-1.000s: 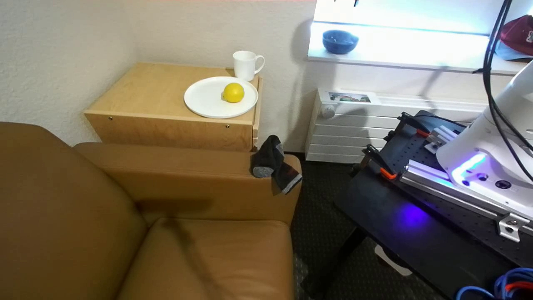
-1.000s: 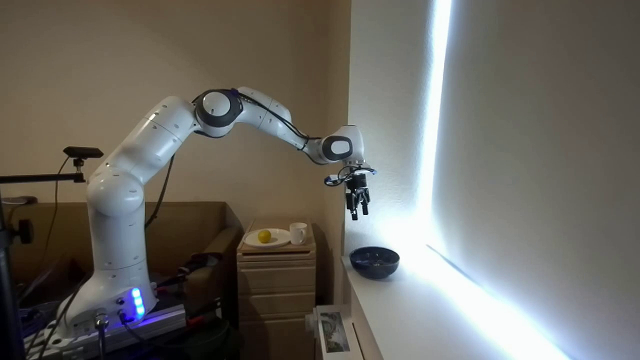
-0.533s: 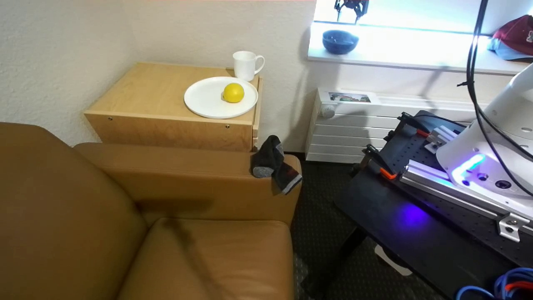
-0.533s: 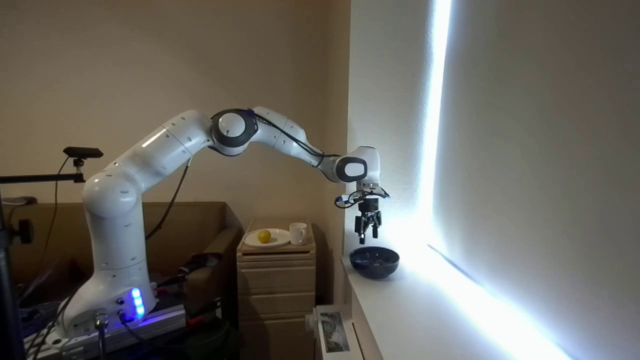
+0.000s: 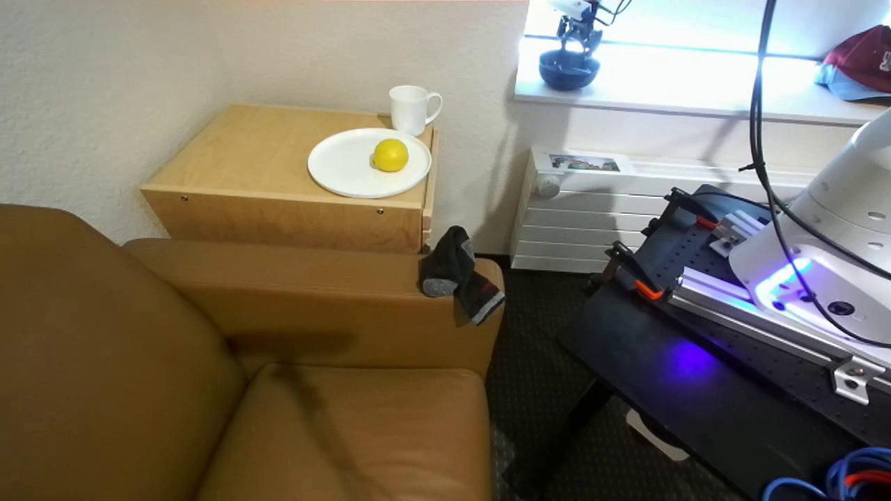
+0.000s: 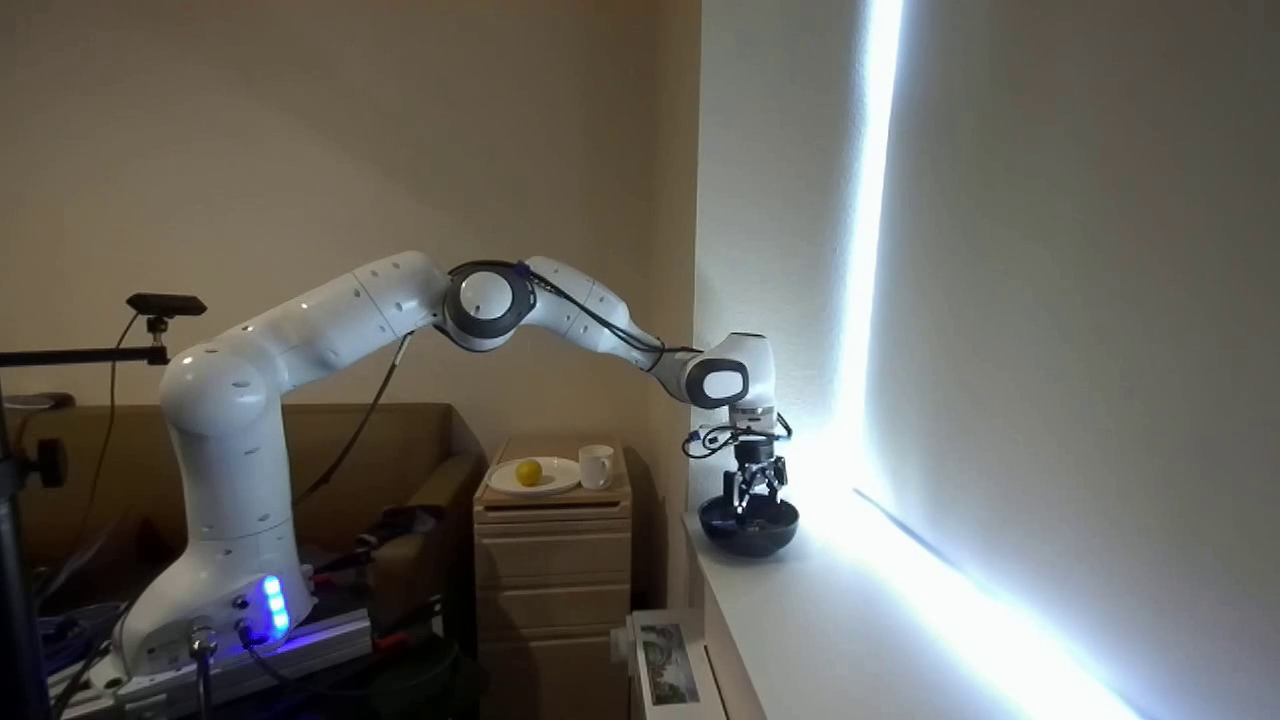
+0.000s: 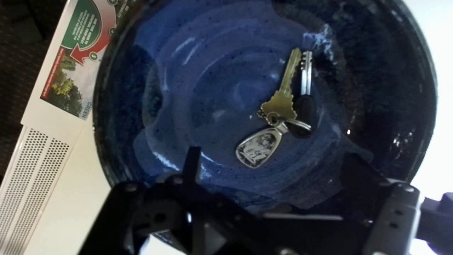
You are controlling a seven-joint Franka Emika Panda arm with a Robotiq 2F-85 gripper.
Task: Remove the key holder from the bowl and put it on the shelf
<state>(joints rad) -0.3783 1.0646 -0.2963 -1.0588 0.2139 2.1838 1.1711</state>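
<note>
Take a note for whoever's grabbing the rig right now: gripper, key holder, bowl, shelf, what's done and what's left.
Gripper: open, holding nothing, pointing down at the blue bowl; how deep it reaches is hard to tell.
Key holder: lying in the bowl, bunched with two keys.
Bowl: upright on the white shelf.
Done: gripper positioned at the bowl; nothing grasped yet.
Left: close on the key holder, lift it clear of the rim, set it on the shelf, release.

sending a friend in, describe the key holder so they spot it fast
On the white shelf sits a round blue bowl. Inside, the key holder lies with a gold key and a black-headed key. Unlike them, it is a rounded silvery tag with a picture on its face.
</note>
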